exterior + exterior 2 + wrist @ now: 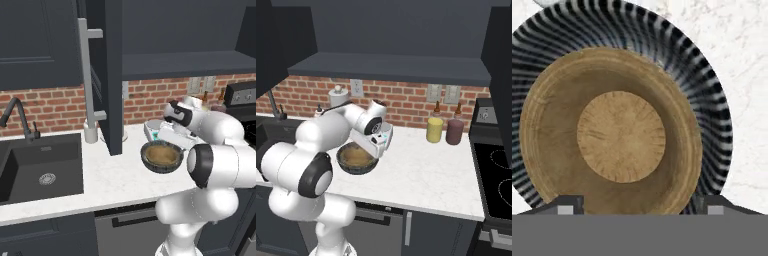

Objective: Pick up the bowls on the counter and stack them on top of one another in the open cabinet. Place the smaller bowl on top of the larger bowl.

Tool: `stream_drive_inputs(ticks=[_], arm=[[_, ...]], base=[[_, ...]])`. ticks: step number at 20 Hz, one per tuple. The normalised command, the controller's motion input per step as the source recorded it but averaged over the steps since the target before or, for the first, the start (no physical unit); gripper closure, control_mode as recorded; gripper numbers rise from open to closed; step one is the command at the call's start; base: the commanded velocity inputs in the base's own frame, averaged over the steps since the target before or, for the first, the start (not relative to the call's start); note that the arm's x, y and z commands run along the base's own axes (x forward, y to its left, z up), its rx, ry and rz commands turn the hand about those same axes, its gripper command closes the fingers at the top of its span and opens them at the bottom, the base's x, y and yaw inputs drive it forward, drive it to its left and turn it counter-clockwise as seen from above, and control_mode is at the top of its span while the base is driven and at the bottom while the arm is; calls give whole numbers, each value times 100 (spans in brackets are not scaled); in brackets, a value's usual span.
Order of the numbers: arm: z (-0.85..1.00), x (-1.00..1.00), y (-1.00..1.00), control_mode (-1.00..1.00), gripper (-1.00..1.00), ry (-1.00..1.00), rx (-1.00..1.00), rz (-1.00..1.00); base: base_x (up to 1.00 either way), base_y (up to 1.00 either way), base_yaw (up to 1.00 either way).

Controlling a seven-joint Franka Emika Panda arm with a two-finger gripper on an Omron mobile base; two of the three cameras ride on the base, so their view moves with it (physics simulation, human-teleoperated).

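Note:
The smaller bowl [621, 136], tan and wood-grained, rests inside the larger bowl [712, 100], dark with a ribbed wall. The nested pair stands on the white counter [115, 175], with the tan bowl [162, 155] [357, 156] showing inside the dark rim [146, 159] [346, 165]. My gripper [643, 202] hovers directly over them, open, its fingertips [571, 202] spread wide to either side of the tan bowl's near rim and gripping nothing. Above and behind, the cabinet [185, 65] [391, 67] is open, its door [112, 75] swung out with a long silver handle [87, 75].
A dark sink [45, 170] with a faucet [17, 117] lies left of the bowls. A small white scale [152, 129] sits just behind them. A yellow jar [434, 130] and a dark red jar [454, 131] stand at the brick wall, with a stove [496, 175] at the right.

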Motion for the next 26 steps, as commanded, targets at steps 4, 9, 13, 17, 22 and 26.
stream_drive_inputs(ticks=[4,9,13,17,22,26], arm=[[37,-15,0,-100,-100,-15,0,0],[27,-30,-16,-100,-100,-7,0,0],[2,-35,-46,-100,-100,0,0,1],[-10,-6,-16,-100,-100,-1,0,2],[-15,14,0,-100,-100,-5,0,1],[-31,1,-1,-100,-100,-4,0,2]], base=[[0,0,0],[0,0,0],[0,0,0],[0,0,0],[0,0,0],[0,0,0]])
